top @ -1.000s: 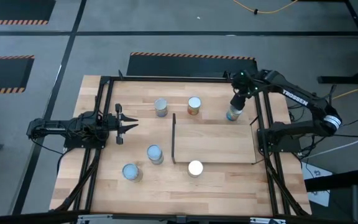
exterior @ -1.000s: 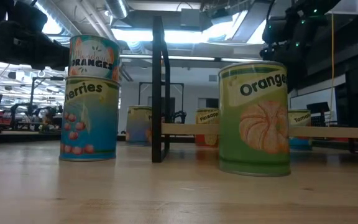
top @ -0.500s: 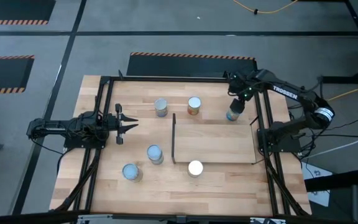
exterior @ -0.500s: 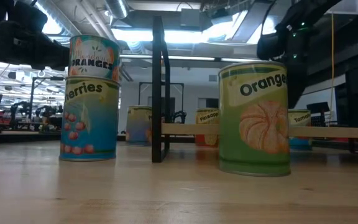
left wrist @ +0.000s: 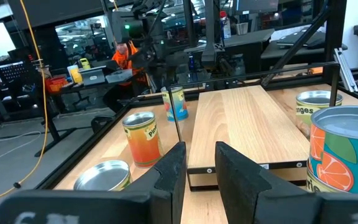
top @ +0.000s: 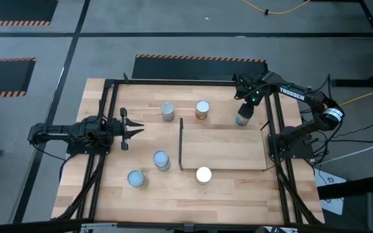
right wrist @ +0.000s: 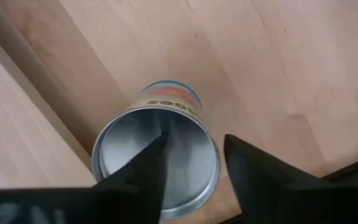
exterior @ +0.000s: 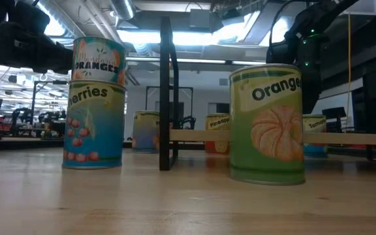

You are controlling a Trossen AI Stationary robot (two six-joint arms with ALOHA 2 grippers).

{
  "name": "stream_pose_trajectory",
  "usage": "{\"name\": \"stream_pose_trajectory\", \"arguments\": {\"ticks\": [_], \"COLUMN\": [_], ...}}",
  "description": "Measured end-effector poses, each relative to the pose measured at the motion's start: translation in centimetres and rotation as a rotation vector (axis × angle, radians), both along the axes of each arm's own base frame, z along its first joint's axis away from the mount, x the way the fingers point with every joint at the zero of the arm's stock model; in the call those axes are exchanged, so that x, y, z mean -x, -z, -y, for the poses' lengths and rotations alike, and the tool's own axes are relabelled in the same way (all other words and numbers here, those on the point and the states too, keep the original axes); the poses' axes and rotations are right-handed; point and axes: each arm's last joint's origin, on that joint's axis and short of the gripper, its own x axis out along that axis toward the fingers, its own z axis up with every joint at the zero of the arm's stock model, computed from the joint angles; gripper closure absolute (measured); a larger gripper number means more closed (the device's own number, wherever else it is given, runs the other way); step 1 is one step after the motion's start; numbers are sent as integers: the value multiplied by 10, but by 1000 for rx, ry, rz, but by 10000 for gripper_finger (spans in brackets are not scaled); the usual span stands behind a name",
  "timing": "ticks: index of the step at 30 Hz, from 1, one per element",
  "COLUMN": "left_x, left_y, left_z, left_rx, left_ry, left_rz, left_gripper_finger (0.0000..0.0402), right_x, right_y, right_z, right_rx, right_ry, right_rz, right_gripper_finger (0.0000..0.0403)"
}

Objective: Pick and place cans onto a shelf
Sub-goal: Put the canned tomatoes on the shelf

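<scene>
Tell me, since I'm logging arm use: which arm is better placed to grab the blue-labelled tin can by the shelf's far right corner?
Right. The right gripper hangs open above that blue-labelled tin can; the left gripper waits across the light-wood shelf.

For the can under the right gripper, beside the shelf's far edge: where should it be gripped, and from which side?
Judging by its pose, grip the can across its round side wall just below the rim, coming straight down from above. It stands upright with its open-looking silver top facing the right gripper, whose part-open fingers straddle only one side of its rim. The shelf lies close alongside, so the fingers are better set along that edge than across it.
</scene>
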Motion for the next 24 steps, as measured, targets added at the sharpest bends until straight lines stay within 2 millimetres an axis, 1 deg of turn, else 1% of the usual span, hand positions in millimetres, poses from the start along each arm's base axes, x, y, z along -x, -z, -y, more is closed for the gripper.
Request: {"name": "stream_pose_trajectory", "arguments": {"ticks": [6,14,24], "left_x": [0,0,0], "left_y": [0,0,0], "left_z": [0,0,0], "left_rx": [0,-1,-3], "left_ry": [0,0,0], "left_rz": [0,0,-1], "left_gripper_finger": [323,323,323], "right_x": [0,-1,-1], "right_y": [0,1,1], "right_z": [0,0,-1], "right_rx": [-16,-26,-27], "right_ry": [-2,-1,-1], "right_rz": [20,25,25], "right_gripper_finger": [324,392,399]}}
